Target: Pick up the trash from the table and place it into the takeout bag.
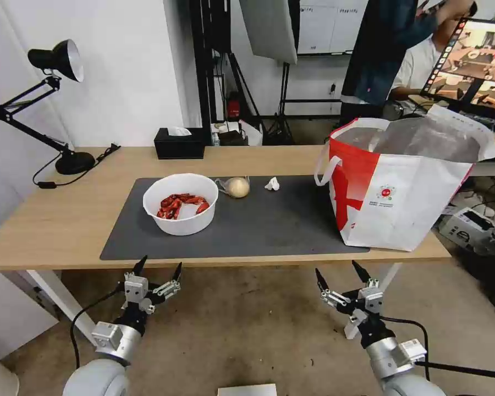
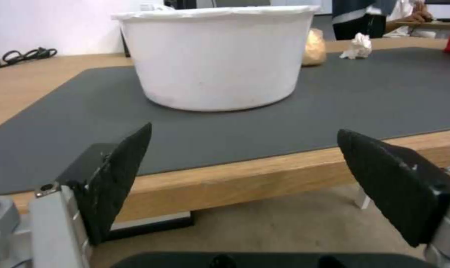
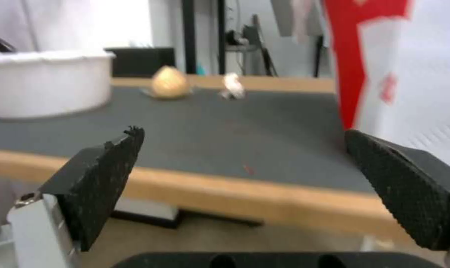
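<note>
On the table (image 1: 55,220) lies a dark grey mat (image 1: 269,220) bearing the trash: a white bowl (image 1: 180,204) (image 2: 215,56) (image 3: 46,87) of red crayfish shells, a wrapped beige bun (image 1: 237,187) (image 2: 313,47) (image 3: 169,86) and a crumpled white tissue (image 1: 272,184) (image 2: 357,46) (image 3: 232,86). The white-and-red takeout bag (image 1: 401,181) (image 3: 409,74) stands open at the mat's right end. My left gripper (image 1: 158,268) (image 2: 242,156) hangs open below the table's front edge, facing the bowl. My right gripper (image 1: 341,275) (image 3: 242,160) is open too, low before the edge near the bag.
A black desk lamp (image 1: 55,104) stands at the table's back left with its cord. A black tissue box (image 1: 179,143) sits at the back edge. White table legs (image 1: 60,300) drop below the front edge. Bare floor lies under both arms.
</note>
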`<state>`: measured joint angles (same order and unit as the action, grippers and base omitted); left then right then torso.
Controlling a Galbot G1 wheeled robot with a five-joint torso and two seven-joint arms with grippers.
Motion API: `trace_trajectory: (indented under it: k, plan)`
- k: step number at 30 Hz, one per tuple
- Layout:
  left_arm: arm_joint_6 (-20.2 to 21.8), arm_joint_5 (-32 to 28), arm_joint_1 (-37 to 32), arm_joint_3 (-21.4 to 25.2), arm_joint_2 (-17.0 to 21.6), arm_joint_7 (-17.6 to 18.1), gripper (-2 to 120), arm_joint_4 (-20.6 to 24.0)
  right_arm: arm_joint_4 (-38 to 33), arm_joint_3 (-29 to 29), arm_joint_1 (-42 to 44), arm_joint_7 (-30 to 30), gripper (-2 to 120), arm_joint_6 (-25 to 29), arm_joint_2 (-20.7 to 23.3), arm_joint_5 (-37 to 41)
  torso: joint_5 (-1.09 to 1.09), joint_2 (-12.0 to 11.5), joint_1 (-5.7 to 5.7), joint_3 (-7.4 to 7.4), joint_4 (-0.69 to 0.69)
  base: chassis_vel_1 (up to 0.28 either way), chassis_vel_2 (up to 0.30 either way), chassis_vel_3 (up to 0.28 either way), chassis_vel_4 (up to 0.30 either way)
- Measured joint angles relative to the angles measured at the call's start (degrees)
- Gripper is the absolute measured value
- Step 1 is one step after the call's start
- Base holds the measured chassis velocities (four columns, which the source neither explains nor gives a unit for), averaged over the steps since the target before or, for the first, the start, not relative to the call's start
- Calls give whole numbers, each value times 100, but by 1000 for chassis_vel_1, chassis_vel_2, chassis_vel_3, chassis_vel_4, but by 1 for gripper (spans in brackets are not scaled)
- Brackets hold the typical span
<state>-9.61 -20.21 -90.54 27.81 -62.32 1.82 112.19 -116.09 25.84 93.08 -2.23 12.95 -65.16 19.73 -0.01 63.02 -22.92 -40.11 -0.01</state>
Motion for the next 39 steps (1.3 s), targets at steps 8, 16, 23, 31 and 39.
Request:
trace_trajectory:
  k: [8, 16, 23, 31, 39]
  plan:
    - [4, -72, 6, 74, 52, 2, 100, 38, -38, -875, -1256, 162, 100, -551, 597, 382, 0, 0, 0, -1, 2, 0, 0, 0, 0]
    - [30, -48, -45, 103, 39, 15, 100, 71, 553, -2069, -2975, 543, 100, -862, 932, 705, 0, 0, 0, -1, 1, 0, 0, 0, 0]
    - [37, -47, -55, 132, -18, 20, 100, 64, 1204, -3027, -4317, 1092, 100, -1138, 743, 903, -1, 0, -1, -1, 2, 0, 0, 0, 0]
    - [38, -14, -49, 144, -22, 32, 100, -15, 2094, -3694, -5629, 2066, 100, -1762, 129, 1799, -1, 0, -1, -1, 1, 0, 0, 0, 0]
    - [38, -14, -46, 136, -30, 33, 100, -26, 2815, -3973, -6383, 2636, 100, -2119, -269, 2140, 0, -1, -1, -1, 1, 0, 0, 0, 0]
